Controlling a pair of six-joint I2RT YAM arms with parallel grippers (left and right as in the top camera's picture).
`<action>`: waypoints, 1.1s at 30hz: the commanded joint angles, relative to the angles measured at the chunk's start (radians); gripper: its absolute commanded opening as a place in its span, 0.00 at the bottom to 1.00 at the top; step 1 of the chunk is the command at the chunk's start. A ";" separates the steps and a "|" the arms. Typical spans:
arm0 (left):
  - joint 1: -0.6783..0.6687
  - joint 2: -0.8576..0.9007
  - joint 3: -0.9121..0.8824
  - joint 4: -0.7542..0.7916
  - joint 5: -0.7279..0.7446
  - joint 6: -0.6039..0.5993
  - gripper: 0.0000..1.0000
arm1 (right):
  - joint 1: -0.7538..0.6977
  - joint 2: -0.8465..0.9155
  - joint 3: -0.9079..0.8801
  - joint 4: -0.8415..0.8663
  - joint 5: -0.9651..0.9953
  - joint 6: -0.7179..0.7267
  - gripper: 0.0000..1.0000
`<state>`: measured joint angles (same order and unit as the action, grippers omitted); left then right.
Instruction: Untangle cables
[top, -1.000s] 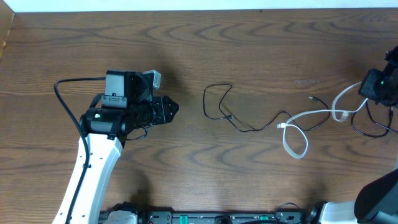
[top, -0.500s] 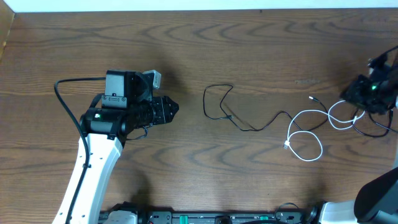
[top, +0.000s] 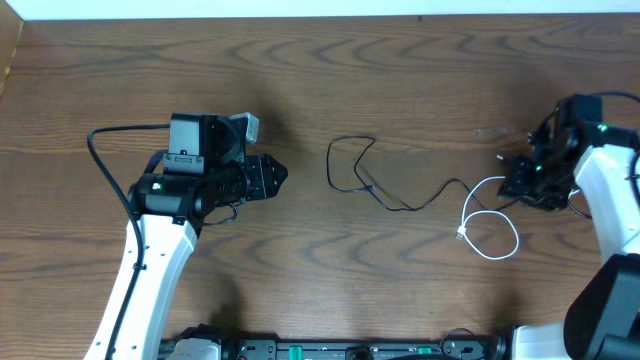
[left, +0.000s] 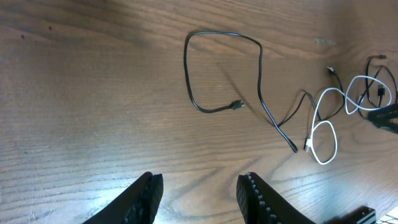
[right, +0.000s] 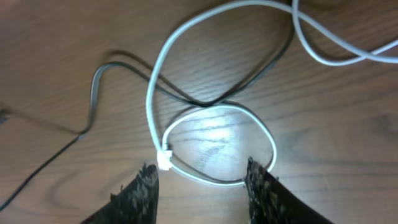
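Overhead view: a brown table (top: 400, 80) with a wavy wood-grain surface is seen, and on it a thin, matt black cable (top: 400, 209) is laid near the middle, bent into an open loop at its 9 o'clock end and trailing toward 3 o'clock. A thin, glossy white cable (top: 467, 208) is curled into a round loop at about 4 o'clock from the table's middle, with its small plug resting on the wood at the loop's 9 o'clock edge. In the right wrist view the white cable (right: 151, 99) is crossed by a dark cord at the loop's 12 o'clock side. The right gripper (right: 199, 180) is held above this loop with its ribbed black fingers (right: 140, 193) apart and nothing clamped. Further cable at 3 o'clock is partly hidden by the right arm. The left gripper (left: 196, 186) is parked at 9 o'clock, well apart from both cables, its fingers likewise spread. A thicker black wire (top: 100, 150) is looped beside the left arm.
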<state>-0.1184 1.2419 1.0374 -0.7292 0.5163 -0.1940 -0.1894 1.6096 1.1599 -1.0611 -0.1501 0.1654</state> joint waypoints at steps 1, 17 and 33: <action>0.003 0.008 0.006 0.000 -0.010 0.010 0.44 | 0.035 -0.006 -0.080 0.057 0.014 0.048 0.42; 0.003 0.008 0.006 -0.018 -0.010 0.010 0.44 | 0.186 -0.006 -0.284 0.278 0.002 0.219 0.56; 0.003 0.008 0.006 -0.030 -0.010 0.010 0.44 | 0.233 -0.006 -0.366 0.375 0.047 0.439 0.47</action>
<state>-0.1184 1.2423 1.0374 -0.7559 0.5167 -0.1940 0.0303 1.6096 0.8318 -0.7055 -0.1223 0.5194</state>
